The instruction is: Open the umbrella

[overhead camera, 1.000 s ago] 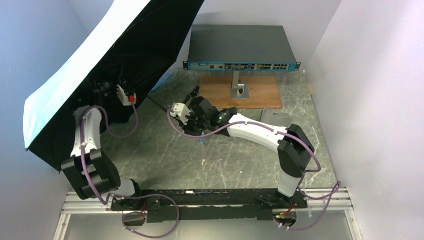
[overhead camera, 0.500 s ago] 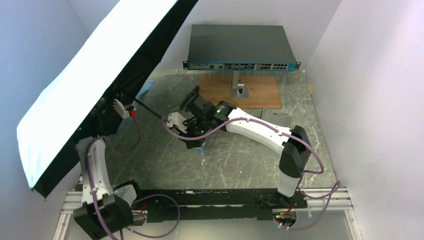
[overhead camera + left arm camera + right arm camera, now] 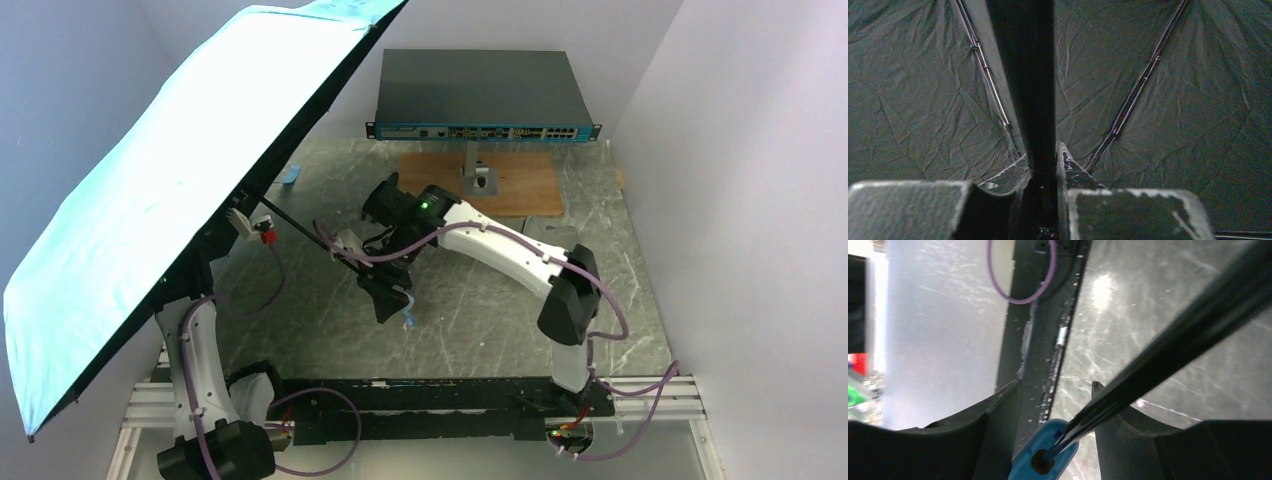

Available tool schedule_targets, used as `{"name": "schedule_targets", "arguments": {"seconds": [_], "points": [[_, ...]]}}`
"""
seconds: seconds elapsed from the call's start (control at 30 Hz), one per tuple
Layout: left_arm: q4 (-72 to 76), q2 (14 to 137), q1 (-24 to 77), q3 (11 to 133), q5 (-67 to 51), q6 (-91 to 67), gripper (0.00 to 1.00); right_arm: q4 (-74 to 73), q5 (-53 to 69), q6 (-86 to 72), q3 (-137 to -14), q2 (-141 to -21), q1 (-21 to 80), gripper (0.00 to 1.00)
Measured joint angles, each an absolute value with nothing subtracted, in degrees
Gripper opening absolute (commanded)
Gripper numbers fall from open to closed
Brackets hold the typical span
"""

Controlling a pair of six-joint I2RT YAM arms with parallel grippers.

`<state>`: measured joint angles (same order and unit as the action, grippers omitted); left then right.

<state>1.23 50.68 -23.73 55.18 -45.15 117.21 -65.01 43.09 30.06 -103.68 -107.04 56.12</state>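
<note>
The umbrella stands open at the left, its sky-blue canopy (image 3: 170, 190) tilted over my left arm. In the left wrist view the black underside (image 3: 1158, 125) and its ribs fill the frame. My left gripper (image 3: 1044, 160) is shut on the black shaft (image 3: 1030, 85) close under the canopy. The thin shaft (image 3: 300, 222) runs right and down to the pale-blue handle (image 3: 405, 318). My right gripper (image 3: 388, 298) sits at that end, and in its own wrist view this gripper (image 3: 1055, 387) is open, with the handle (image 3: 1045, 455) lying loose between the fingers.
A black network switch (image 3: 480, 95) stands at the back. In front of it lies a wooden board (image 3: 520, 185) carrying a grey metal stand (image 3: 475, 175). A grey pad (image 3: 555, 235) lies just behind my right forearm. Walls close in both sides.
The right gripper has opened off the handle and moved toward the near edge. The left arm has swung the canopy lower and further left, so more of its blue top shows.
</note>
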Motion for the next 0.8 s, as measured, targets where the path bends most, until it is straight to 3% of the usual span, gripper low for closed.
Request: {"name": "schedule_targets", "arguments": {"seconds": [0.2,0.4,0.53,0.6,0.7,0.8], "points": [[2.9,49.6,-23.2,54.0,-45.1,116.7,0.00,-74.6,54.7,31.4,-108.7,-114.1,51.8,0.60],[3.2,48.9,-22.2,53.3,-44.9,116.4,0.00,-79.8,61.2,31.3,-109.4,-116.4,50.0,0.77],[4.1,48.5,-22.0,53.3,-43.7,116.9,0.00,-82.5,63.5,30.5,-112.6,-116.6,50.3,0.79],[4.1,48.3,-21.9,53.3,-43.6,117.1,0.00,-82.4,64.4,29.5,-113.5,-116.6,50.4,0.73],[4.1,48.1,-21.4,53.3,-43.4,117.4,0.00,-82.0,65.2,27.9,-113.6,-116.6,50.4,0.56],[4.1,48.1,-20.8,53.3,-43.2,117.3,0.00,-82.1,66.0,27.6,-113.1,-116.6,50.2,0.47]]}}
